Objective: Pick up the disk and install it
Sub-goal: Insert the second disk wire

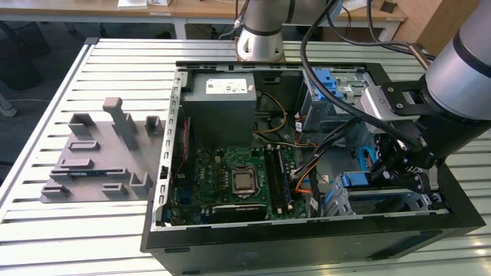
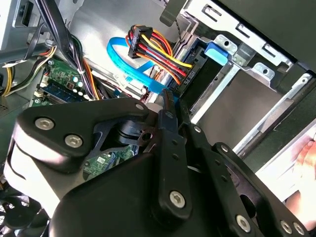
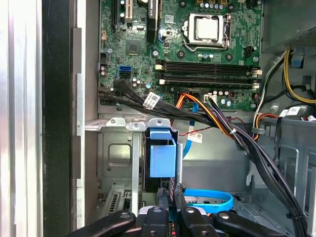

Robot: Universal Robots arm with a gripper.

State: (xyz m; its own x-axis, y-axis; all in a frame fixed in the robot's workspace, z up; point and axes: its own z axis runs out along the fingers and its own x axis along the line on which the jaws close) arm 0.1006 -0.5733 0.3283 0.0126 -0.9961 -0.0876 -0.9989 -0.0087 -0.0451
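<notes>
You're at the install step: gripper (image 3: 174,195) fingers clenched, pressed at the disk (image 3: 162,160) edge in its bay. Next calls for straight seating push.

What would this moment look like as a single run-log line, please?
claw: shut, down in drive cage | disk: seated edge-on in cage | motherboard: exposed

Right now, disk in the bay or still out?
In. The disk sits upright in the metal bay, blue rail showing, the gripper shut just behind it.
</notes>
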